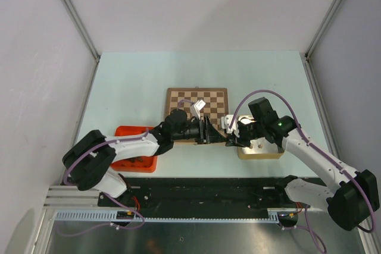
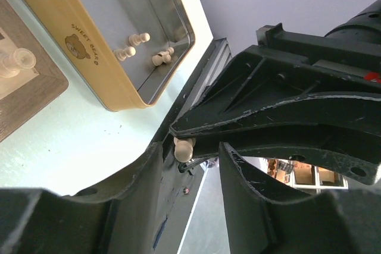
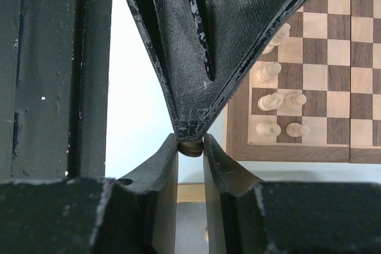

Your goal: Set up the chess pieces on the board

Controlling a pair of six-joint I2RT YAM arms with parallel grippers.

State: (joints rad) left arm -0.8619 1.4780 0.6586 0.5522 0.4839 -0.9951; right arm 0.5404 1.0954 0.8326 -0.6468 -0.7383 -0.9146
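1. Centre frame: the right gripper (image 3: pixel 190 142) is clamped on a pale piece (image 2: pixel 183 149), and only its rounded end shows.
2. The left gripper (image 2: pixel 190 147) has its jaws spread wider than that piece.
3. Right of frame, the board (image 3: pixel 237 135) carries a few chessmen (image 3: pixel 271 102); its far squares are cut off.
4. Upper left, the tin (image 2: pixel 71 34) holds pawns (image 2: pixel 140 40), and its edges are cropped.

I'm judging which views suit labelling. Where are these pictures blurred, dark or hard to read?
Left wrist: its own fingers are dark and soft, but the tin shows sharp print. Right wrist: the pinched piece sits in deep shadow; the board is evenly lit. Top: even light, fine detail lost.
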